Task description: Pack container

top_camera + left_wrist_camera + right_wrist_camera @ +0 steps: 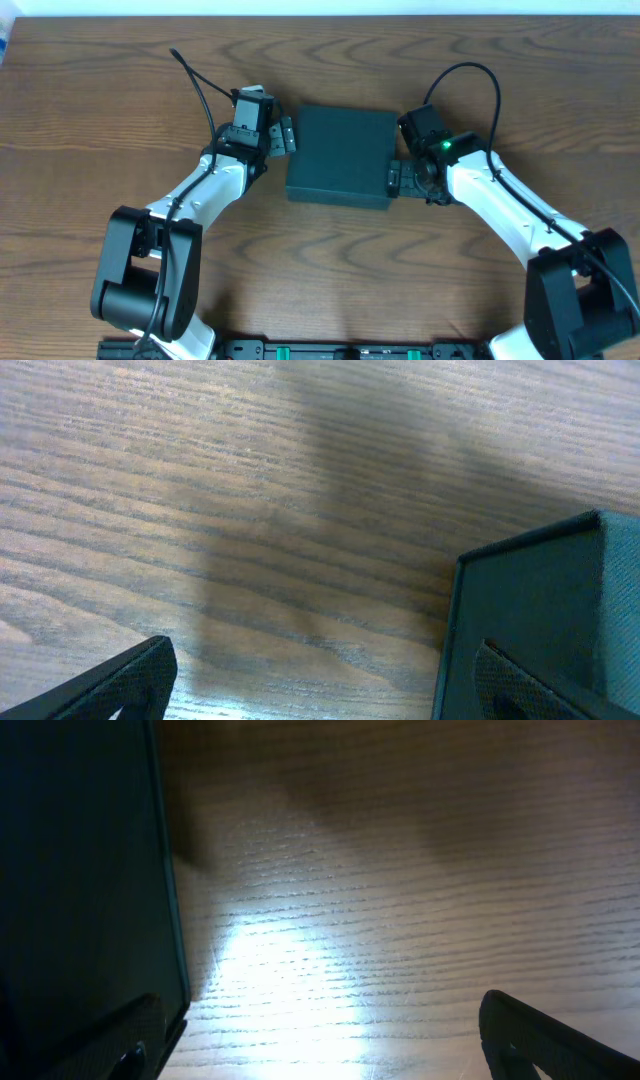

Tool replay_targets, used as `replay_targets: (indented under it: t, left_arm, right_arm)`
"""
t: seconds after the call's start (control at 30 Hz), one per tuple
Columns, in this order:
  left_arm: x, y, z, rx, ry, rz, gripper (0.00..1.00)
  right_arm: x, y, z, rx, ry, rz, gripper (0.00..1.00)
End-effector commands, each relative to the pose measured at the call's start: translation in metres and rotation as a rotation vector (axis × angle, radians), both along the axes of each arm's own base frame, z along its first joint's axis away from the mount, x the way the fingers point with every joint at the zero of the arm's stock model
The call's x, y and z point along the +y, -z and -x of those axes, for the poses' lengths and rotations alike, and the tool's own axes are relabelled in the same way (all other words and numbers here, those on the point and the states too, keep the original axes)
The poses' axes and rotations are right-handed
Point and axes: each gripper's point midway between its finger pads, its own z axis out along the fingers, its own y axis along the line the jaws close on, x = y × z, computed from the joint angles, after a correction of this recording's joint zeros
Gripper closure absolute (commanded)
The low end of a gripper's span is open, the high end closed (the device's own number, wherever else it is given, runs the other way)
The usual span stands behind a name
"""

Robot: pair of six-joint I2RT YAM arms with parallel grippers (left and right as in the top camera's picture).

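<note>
The container [340,155] is a dark teal-green box, lid shut, lying flat in the middle of the wooden table. My left gripper [283,135] is open at the box's upper left corner. In the left wrist view one finger overlaps the box's side [540,620] and the other is over bare wood, with the gripper [320,685] spread wide. My right gripper [397,180] is open at the box's lower right edge. In the right wrist view the box wall [80,870] fills the left, and the gripper [320,1040] has one finger in front of it.
The brown wood-grain table [100,100] spreads on all sides of the box. A black cable [195,80] loops from the left arm and another [470,75] from the right arm. The arm bases stand at the front edge.
</note>
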Motion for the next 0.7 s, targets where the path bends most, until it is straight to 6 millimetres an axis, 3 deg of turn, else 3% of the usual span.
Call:
replay_targets:
  t: [0.0,0.27,0.57,0.67]
  left_arm:
    - [0.002,0.005,0.006,0.045,0.015,-0.031,0.04]
    - [0.027,0.026,0.044,0.215,-0.081,-0.113,0.05]
    - [0.025,0.031,0.055,0.261,-0.102,-0.106,0.05]
    - [0.014,0.032,0.059,0.277,-0.073,-0.063,0.05]
  right_arm:
    - [-0.007,-0.003,-0.003,-0.017,0.015,0.01,0.01]
    - [-0.031,-0.005,-0.02,-0.057,0.085,0.003,0.01]
    - [-0.033,-0.008,-0.034,-0.107,0.102,-0.014,0.01]
    - [-0.032,-0.009,-0.037,-0.122,0.096,-0.018,0.01]
